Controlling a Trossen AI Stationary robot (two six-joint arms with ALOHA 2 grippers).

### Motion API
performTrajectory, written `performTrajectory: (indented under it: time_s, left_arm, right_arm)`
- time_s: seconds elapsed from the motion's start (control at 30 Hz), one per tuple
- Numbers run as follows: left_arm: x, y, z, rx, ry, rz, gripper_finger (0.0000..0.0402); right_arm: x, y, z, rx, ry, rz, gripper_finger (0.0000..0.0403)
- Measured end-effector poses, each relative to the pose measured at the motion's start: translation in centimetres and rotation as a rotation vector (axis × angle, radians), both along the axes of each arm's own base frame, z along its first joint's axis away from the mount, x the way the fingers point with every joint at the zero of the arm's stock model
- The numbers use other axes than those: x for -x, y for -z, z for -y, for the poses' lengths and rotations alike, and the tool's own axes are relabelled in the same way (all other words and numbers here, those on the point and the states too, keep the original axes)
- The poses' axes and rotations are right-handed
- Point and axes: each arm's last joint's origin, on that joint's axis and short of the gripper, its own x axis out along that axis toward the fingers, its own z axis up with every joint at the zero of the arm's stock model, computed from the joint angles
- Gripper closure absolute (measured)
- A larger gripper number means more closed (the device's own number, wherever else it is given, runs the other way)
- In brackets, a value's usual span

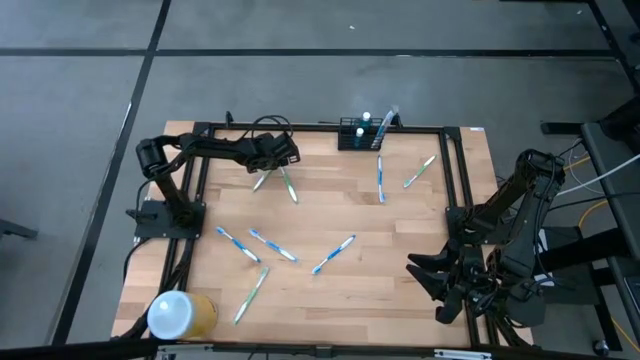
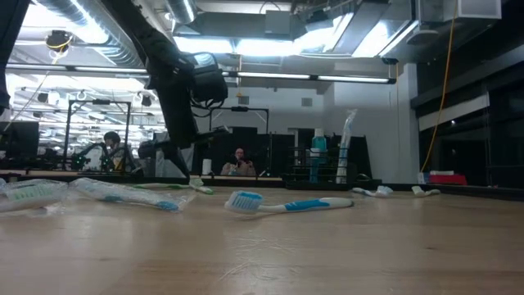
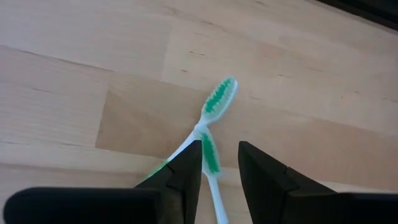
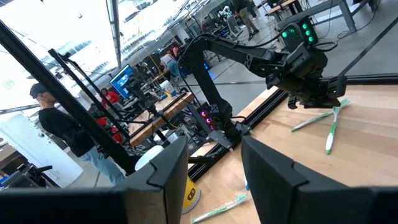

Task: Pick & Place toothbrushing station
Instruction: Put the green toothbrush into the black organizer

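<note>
Left gripper (image 3: 220, 163) poised, fingers apart, over two crossed green toothbrushes (image 3: 211, 121); right gripper (image 4: 214, 163) parked open at table's right edge; toothbrushing station (image 1: 358, 133) positioned at far table edge.

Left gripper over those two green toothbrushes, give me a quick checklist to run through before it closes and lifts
1. Left gripper above the green toothbrushes: ok, its fingers straddle one brush's handle near the head.
2. Only one brush between the fingers: cannot tell, the two green brushes cross right at the fingers.
3. Fingers apart enough to drop around the handle: ok, a gap shows between them.
4. Toothbrushing station free to receive: ok, it stands at the table's far edge with items already upright in it, slots hard to judge.
5. Right gripper out of the way: ok, parked open at the near right corner.
6. Path from the brushes to the station: ok, bare wood between them.
</note>
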Motion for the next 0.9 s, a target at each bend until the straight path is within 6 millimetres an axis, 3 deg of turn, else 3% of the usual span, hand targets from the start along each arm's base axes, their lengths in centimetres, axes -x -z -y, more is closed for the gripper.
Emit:
performTrajectory:
  time_s: [0.67,0.9]
  left_arm:
    - [0.2,0.2,-0.3,0.004,-0.003,-0.016,0.0321]
    - [-0.1,1.4,-0.4,0.029,0.001,-0.029,0.0342]
  right_arm:
    - [0.1,-0.1,-0.1,-0.009,-0.006,0.004,0.025]
    - [0.1,-0.1,-0.1,-0.013,-0.006,0.006,0.025]
